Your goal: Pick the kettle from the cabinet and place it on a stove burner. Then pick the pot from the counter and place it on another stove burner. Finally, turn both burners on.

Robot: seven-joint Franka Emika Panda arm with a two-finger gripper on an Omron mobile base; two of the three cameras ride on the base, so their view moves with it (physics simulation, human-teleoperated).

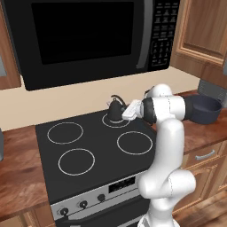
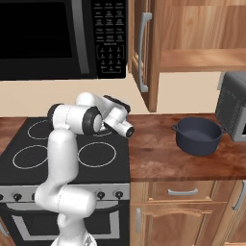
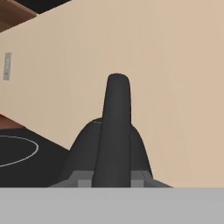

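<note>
The small black kettle [image 1: 115,108] stands on the back right stove burner [image 1: 116,127] of the black cooktop. My gripper [image 1: 126,111] reaches it from the right and is shut on its arched handle. In the hand view that dark handle [image 3: 116,127] rises between my fingertips [image 3: 80,179], with the kettle's cone body behind it, in front of the beige wall. The dark blue-grey pot [image 2: 198,135] sits on the reddish-brown counter [image 2: 158,153], right of the stove. Above it the wooden cabinet [image 2: 202,57] stands open, its door [image 2: 144,53] swung out.
A black microwave [image 1: 88,35] hangs low over the cooktop. Three other burner rings [image 1: 76,161] are bare. Knobs [image 1: 83,204] line the stove's front panel. A grey appliance [image 2: 234,103] stands at the counter's far right, close to the pot.
</note>
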